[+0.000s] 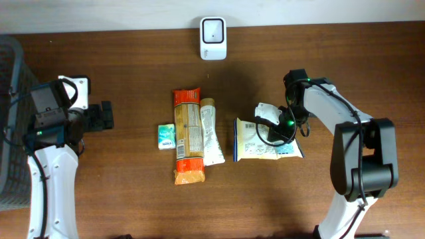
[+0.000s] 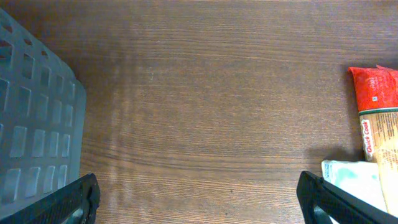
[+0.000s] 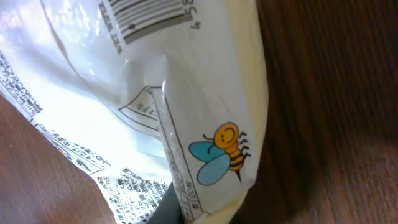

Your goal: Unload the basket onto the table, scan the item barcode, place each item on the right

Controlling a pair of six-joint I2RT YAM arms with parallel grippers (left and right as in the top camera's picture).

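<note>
A dark wooden table fills the overhead view, with a pale strip of wall along its far edge. The left arm comes in from the near left and the right arm from the near right. A grey mesh basket stands at the table's left edge, beside the left arm.

The item at the right gripper is a white pouch with blue trim, lying right of centre. Its far right part is raised off the wood towards the gripper. The fingers are closed together on the film there. In the right wrist view a dark finger meets the pouch's bottom fold.

Left of the pouch, an orange pasta packet lies lengthwise from far to near. A white tube lies just beside its right edge. A white scanner stands at the far edge, near the centre and well apart from the goods. A small green and white pack touches the pasta packet's left side.

The left gripper hangs over bare wood between the basket and the goods. Its fingers are spread wide and hold nothing.

Up close, the pouch shows a barcode at the top of the right wrist view. A small cartoon bee is printed lower down.
</note>
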